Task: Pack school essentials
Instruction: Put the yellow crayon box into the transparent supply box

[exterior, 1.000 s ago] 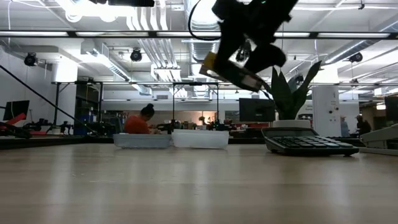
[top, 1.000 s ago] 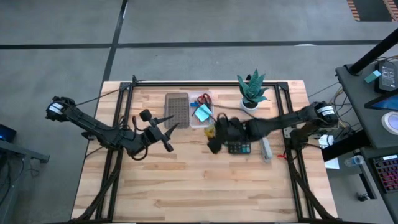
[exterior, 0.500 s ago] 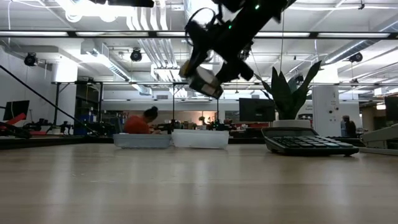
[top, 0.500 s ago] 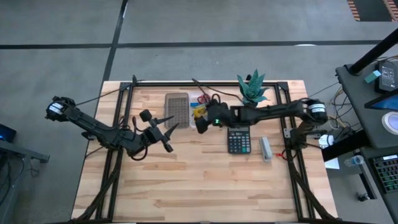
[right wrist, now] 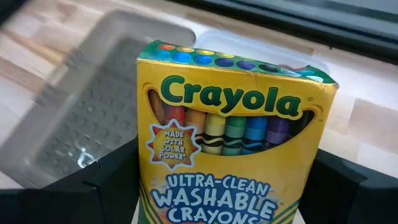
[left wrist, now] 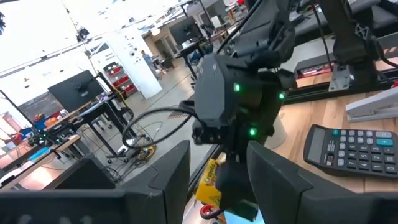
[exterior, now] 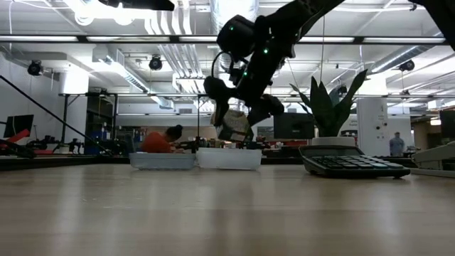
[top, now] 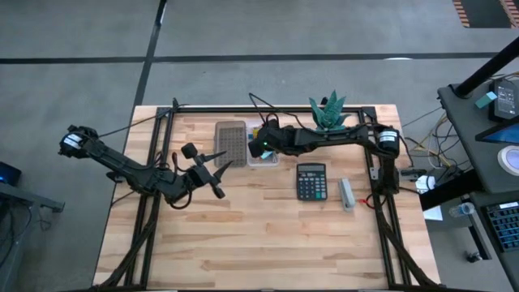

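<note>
Crayon box (right wrist: 230, 130) sits clamped between the two dark fingers (right wrist: 93, 186) of the right end effector (top: 258, 146), its yellow front with the row of coloured crayons facing the wrist camera; in the high view that end effector hangs over the clear container (top: 261, 154) at the back middle of the desk (top: 243, 235), the right arm reaching across from the right edge; in the low view the right end effector (exterior: 238, 121) holds the box (exterior: 234, 128) tilted, just above the pale container (exterior: 229, 158) and apart from its rim; the left wrist view shows a yellow edge of the box (left wrist: 210, 180) below the right arm's wrist with its green lights; beside the clear container lies a grey tray (top: 230, 142), flat on the wood, also seen to the left of the box in the right wrist view (right wrist: 81, 118); a calculator (top: 311, 180) rests in front of the right arm, a grey stapler (top: 347, 195) just to its right, and a potted plant (top: 328, 113) stands at the back near the arm; the left end effector (top: 217, 174) waits over the left part of the desk, fingers spread and gripping nothing, well apart from the containers; a person in an orange top (exterior: 160, 139) sits far off in the room beyond the desk
</note>
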Available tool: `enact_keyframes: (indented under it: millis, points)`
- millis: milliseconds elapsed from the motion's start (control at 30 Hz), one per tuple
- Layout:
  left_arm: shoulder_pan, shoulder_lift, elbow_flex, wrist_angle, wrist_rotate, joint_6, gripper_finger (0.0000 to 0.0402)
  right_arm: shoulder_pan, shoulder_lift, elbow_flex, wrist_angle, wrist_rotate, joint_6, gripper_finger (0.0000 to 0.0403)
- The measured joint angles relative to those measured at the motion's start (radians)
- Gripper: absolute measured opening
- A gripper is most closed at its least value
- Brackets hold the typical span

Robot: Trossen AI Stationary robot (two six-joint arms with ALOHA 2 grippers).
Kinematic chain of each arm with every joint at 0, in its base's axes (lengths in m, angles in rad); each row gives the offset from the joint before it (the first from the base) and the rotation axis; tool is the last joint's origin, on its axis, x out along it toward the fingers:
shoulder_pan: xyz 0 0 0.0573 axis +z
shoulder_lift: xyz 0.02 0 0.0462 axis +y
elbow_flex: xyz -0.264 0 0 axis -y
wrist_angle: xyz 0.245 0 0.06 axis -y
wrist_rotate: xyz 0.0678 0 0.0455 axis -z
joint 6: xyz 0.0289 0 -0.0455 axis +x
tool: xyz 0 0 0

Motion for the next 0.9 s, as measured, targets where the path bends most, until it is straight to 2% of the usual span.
enact_keyframes:
  millis: [467,900]
  points:
    - [0.001,-0.001,-0.005,0.002,0.0,0.0,0.0141,0.002,0.037,0.002,0.029,-0.005,0.019,0.0338]
    - [0.001,-0.002,-0.005,0.001,0.0,0.0,0.0141,0.002,0.037,0.002,0.044,-0.028,0.077,0.0329]
